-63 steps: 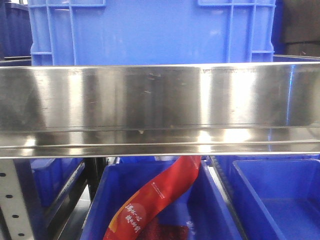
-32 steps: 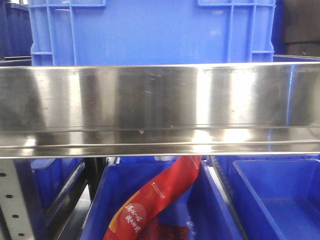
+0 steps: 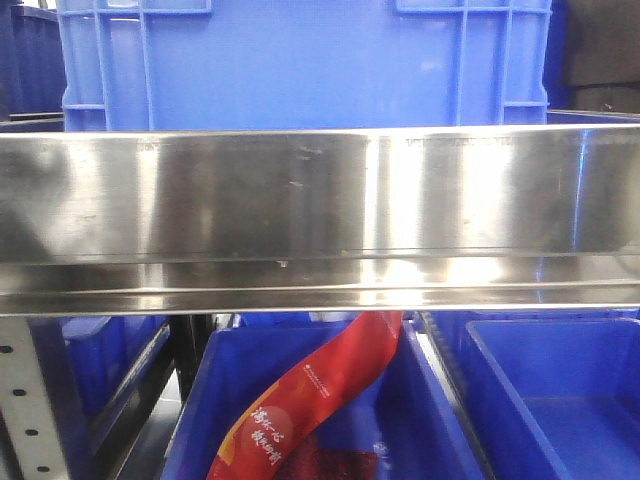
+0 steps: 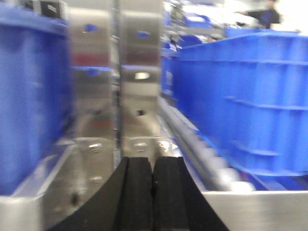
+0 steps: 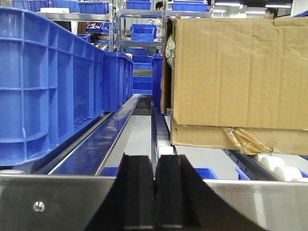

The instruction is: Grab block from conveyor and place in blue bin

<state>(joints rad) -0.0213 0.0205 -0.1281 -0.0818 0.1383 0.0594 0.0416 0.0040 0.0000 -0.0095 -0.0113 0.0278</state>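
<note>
Front-facing view is filled by a broad band of brushed steel rail [image 3: 320, 215], whose streaked reflections are placed a little differently from a second ago; nothing else is altered, so little progress can be read from that shimmer alone. Above the rail a ribbed blue crate [image 3: 300, 65] is seen, hard moulded plastic with square handle slots. Below the rail's lower edge two blue bins are set side by side: the middle bin [image 3: 430, 420] is occupied by a glossy red packet [image 3: 320, 395] that curls up over its far edge, and the right bin [image 3: 560, 400] is shown with a bare smooth floor.

On the conveyor, a tall cardboard box [image 5: 236, 77] with a creased lower flap is carried on white rollers [image 5: 284, 171] at the right edge, and a long blue crate wall [image 5: 53, 82] is lined along the left edge.

No block can be made out in any view, neither on the conveyor nor in a bin, so its place cannot be told.

Both claws are clenched on nothing: the left gripper [image 4: 153, 192] is shown with its black rubbery pads pressed together before a blurred steel upright, and the right gripper [image 5: 155, 192] likewise, just above the steel rail's top edge.
</note>
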